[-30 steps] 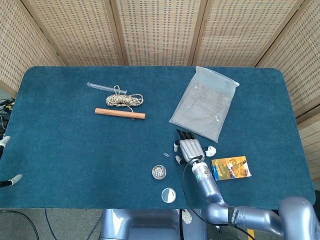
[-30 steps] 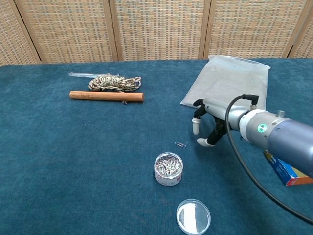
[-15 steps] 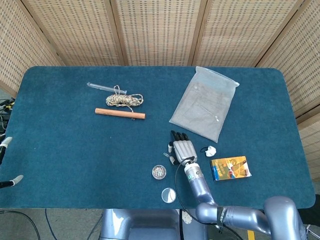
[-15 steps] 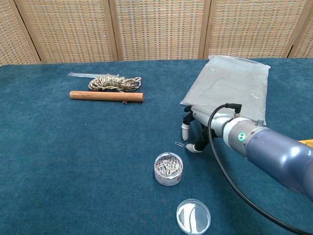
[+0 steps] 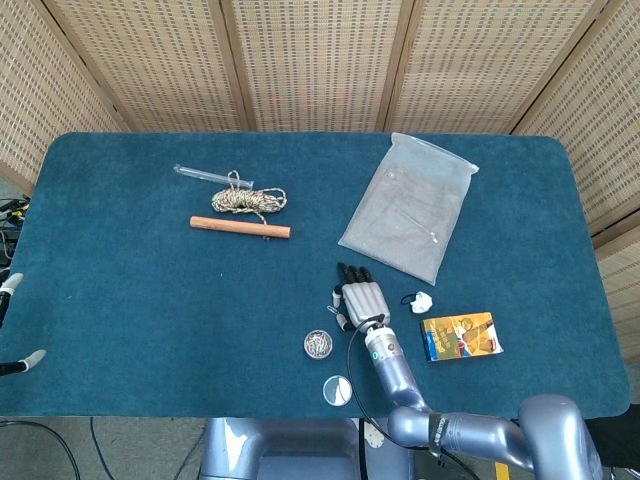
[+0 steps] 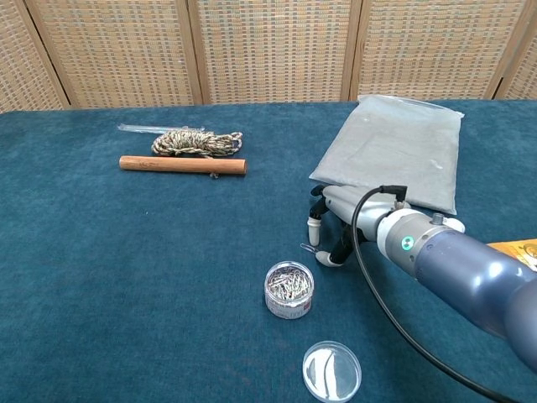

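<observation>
My right hand [image 6: 336, 220] hangs over a loose paperclip [image 6: 310, 248], fingers spread, holding nothing; clip jar [image 6: 289, 290] just beside it.

My right hand [image 5: 362, 302] has slid to my left across the blue cloth, away from the small white crumpled scrap [image 5: 419, 299] and the orange card [image 5: 459, 335], which now lie well clear of it. Its fingertips [image 6: 315, 238] now hang right over the loose paper clip [image 6: 309, 248], and the hand sits closer to the open tub of clips [image 6: 289, 290].
</observation>
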{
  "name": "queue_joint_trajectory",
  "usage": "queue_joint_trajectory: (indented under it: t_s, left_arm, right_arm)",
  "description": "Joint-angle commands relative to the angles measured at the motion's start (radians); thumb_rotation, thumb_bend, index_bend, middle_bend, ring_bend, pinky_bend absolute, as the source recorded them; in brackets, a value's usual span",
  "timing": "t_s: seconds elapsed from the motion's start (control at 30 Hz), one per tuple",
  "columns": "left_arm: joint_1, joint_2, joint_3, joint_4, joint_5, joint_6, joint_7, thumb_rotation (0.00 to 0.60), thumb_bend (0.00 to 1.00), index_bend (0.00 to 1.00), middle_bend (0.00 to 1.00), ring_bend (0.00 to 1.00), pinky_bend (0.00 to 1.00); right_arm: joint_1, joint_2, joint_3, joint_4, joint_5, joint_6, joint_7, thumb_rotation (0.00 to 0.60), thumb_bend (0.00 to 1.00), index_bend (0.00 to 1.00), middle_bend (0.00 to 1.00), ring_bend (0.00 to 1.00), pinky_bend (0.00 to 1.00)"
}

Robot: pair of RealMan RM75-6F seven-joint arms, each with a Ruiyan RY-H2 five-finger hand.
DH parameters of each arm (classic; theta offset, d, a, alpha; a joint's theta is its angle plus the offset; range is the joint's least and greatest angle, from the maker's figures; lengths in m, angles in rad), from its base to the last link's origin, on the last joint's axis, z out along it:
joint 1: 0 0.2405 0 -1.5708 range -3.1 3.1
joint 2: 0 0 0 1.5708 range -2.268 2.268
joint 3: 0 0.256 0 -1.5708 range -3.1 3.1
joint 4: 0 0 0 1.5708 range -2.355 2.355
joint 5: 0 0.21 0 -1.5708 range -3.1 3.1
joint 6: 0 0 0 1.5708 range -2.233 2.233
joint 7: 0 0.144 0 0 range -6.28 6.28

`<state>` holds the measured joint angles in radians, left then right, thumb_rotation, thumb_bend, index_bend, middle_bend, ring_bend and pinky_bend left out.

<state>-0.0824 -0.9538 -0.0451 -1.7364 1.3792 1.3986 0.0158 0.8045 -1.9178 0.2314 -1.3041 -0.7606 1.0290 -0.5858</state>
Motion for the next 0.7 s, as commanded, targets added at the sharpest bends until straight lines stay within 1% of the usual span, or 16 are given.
queue_joint_trajectory:
  t_s: [0.03,0.37,0.47,0.7]
  left_arm:
    - [-0.001,0.0,0.0,0.0,0.0,-0.002,0.0,0.6,0.0,0.0,0.0,0.0,0.0]
    - [-0.002,-0.001,0.0,0.001,-0.002,-0.003,-0.001,0.6,0.0,0.0,0.0,0.0,0.0]
    - [-0.002,-0.001,0.0,0.002,-0.003,-0.003,-0.001,0.6,0.0,0.0,0.0,0.0,0.0]
    - [-0.003,-0.001,0.0,0.002,-0.004,-0.004,0.001,0.6,0.0,0.0,0.0,0.0,0.0]
  right_arm:
    - [-0.001,-0.005,0.005,0.01,-0.004,-0.003,0.006,0.6,0.35,0.49,0.0,0.0,0.0]
    - [0.006,-0.024,0.037,0.047,-0.011,-0.014,0.028,0.6,0.35,0.49,0.0,0.0,0.0]
    - [0.006,-0.025,0.037,0.052,-0.008,-0.021,0.024,0.6,0.35,0.49,0.0,0.0,0.0]
    - [0.004,-0.015,0.033,0.025,-0.017,-0.037,0.03,0.6,0.35,0.49,0.0,0.0,0.0]
